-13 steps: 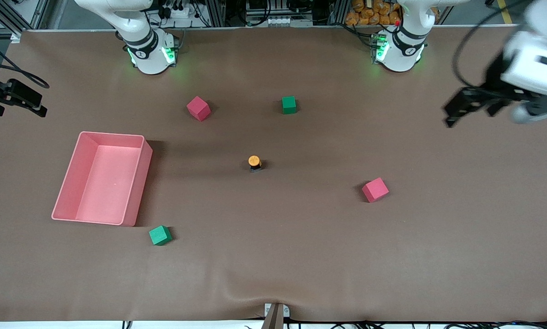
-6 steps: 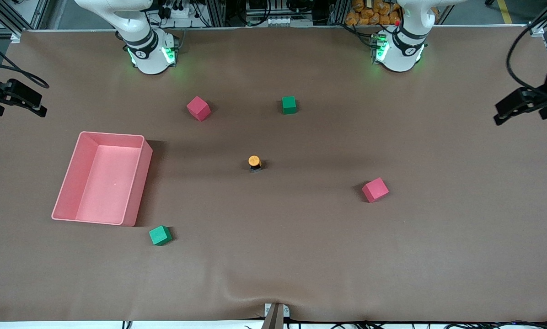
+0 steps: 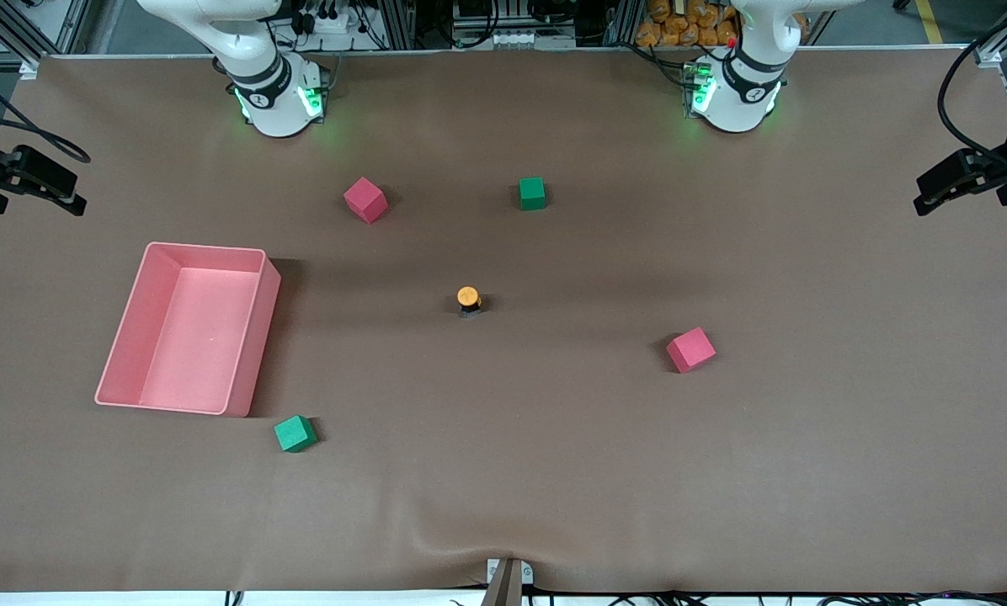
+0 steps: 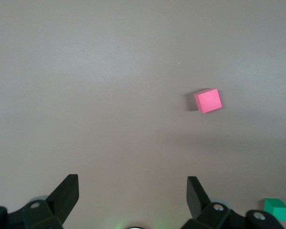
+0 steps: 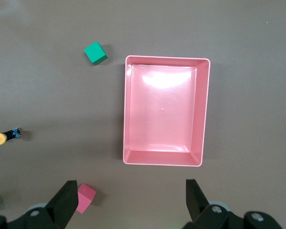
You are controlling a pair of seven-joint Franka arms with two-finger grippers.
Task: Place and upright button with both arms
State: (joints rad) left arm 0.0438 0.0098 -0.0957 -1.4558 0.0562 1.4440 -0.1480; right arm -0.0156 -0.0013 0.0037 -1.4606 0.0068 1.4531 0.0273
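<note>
The table [image 3: 554, 471] is brown. The button [image 3: 468, 299] has an orange top and a black bottom. The box [image 3: 255, 337] is pink. Two cubes [image 3: 365, 199] [image 3: 690, 349] are red. Two cubes [image 3: 532, 193] [image 3: 295, 433] are green. The arms are white with green lights.

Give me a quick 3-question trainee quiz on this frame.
1. True or false: the button sits inside the pink bin.
2. How many cubes are on the table?
A) two B) three C) four
3. Fill in: both the left gripper and the right gripper have their jaws ____.

Key: 1 false, it stands on the bare table, apart from the bin. 2 C: two red, two green. 3 open; neither holds anything.
</note>
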